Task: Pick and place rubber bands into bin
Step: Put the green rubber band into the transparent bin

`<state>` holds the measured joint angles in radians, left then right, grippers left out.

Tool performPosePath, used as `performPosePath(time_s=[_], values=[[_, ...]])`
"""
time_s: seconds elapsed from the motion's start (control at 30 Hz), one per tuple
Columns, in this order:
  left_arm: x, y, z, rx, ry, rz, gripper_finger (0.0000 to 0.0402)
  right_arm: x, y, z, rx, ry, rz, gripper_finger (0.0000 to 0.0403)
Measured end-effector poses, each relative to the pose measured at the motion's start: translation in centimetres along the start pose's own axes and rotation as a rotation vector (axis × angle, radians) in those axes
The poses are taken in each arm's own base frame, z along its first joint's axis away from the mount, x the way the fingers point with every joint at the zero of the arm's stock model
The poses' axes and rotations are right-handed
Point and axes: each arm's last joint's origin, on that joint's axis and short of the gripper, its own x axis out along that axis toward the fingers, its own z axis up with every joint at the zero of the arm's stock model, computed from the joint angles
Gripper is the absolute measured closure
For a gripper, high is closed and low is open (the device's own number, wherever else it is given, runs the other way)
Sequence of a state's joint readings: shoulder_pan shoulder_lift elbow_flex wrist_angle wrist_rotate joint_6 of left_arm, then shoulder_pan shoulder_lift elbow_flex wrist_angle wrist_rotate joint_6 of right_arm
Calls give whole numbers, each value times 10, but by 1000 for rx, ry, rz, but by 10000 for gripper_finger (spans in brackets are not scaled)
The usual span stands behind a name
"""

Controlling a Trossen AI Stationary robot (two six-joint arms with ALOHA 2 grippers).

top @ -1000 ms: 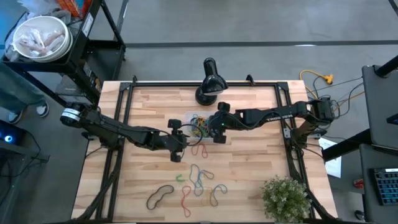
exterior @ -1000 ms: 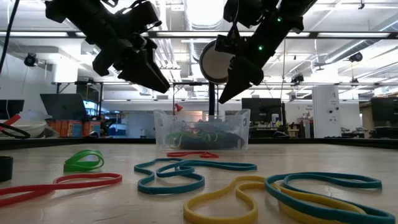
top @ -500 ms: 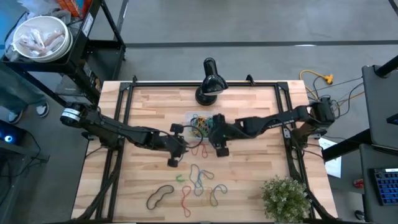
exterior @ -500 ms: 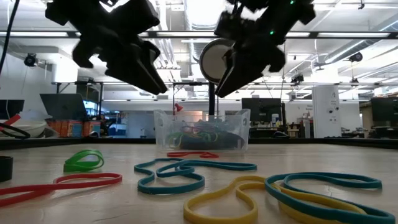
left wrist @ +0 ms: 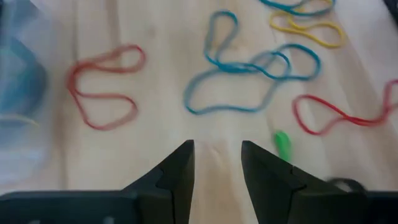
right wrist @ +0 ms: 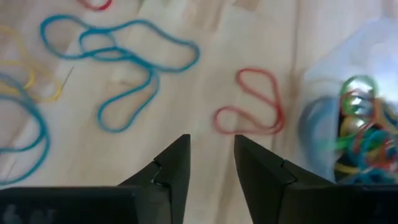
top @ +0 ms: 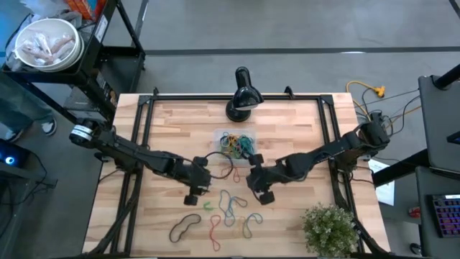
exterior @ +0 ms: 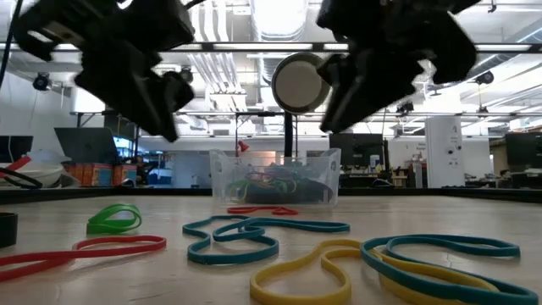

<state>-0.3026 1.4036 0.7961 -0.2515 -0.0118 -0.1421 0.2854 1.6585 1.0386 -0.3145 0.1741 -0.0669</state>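
Note:
The clear bin (top: 236,142) stands on the table's middle, holding several coloured rubber bands (exterior: 279,183). More rubber bands lie loose on the wood nearer the front: a red one (top: 228,173), blue ones (top: 231,205), a green one (top: 208,206) and a black one (top: 185,227). My left gripper (top: 194,191) hovers open above the table, beyond the loose green and black bands; the wood shows between its fingers (left wrist: 217,155). My right gripper (top: 261,190) hovers open on their right, on the near side of the bin, with nothing between its fingers (right wrist: 211,155).
A black desk lamp (top: 242,97) stands beyond the bin at the far edge. A potted plant (top: 329,229) sits at the near right corner. Black frame rails (top: 144,137) run along the table's sides. Bare wood lies left and right of the bands.
My right gripper has swung from over the bin toward the table's near edge and now hangs beside the loose bands. My left gripper has shifted a little toward the near left and turned its wrist. The bands and the bin lie as before.

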Motion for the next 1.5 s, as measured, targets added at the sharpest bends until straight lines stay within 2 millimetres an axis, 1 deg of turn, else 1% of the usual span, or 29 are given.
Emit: performPosePath(time_s=[0.13, 0.23, 0.33, 0.47, 0.8, 1.0, 1.2, 1.5], values=[[1, -15, -5, -25, 21, -41, 285, 6, 6, -15, 57, 44, 9, 290], [0, -23, -5, -34, 9, -65, 285, 10, 9, -27, 118, 71, 8, 292], [0, -28, -4, -58, -5, -62, 285, 14, 10, -36, 173, 76, 6, 291], [6, -31, -6, -54, -27, -33, 285, 17, 11, -42, 181, 71, 6, 289], [40, -34, -23, -110, 106, 11, 285, 17, 11, -43, 167, 71, 6, 294], [51, -34, -29, -137, 151, -13, 285, 18, 11, -44, 161, 76, 6, 299], [53, -36, -26, -139, 125, -44, 285, 18, 11, -45, 160, 79, 6, 299], [50, -37, -25, -155, 126, -81, 285, 18, 11, -46, 159, 80, 6, 302]])
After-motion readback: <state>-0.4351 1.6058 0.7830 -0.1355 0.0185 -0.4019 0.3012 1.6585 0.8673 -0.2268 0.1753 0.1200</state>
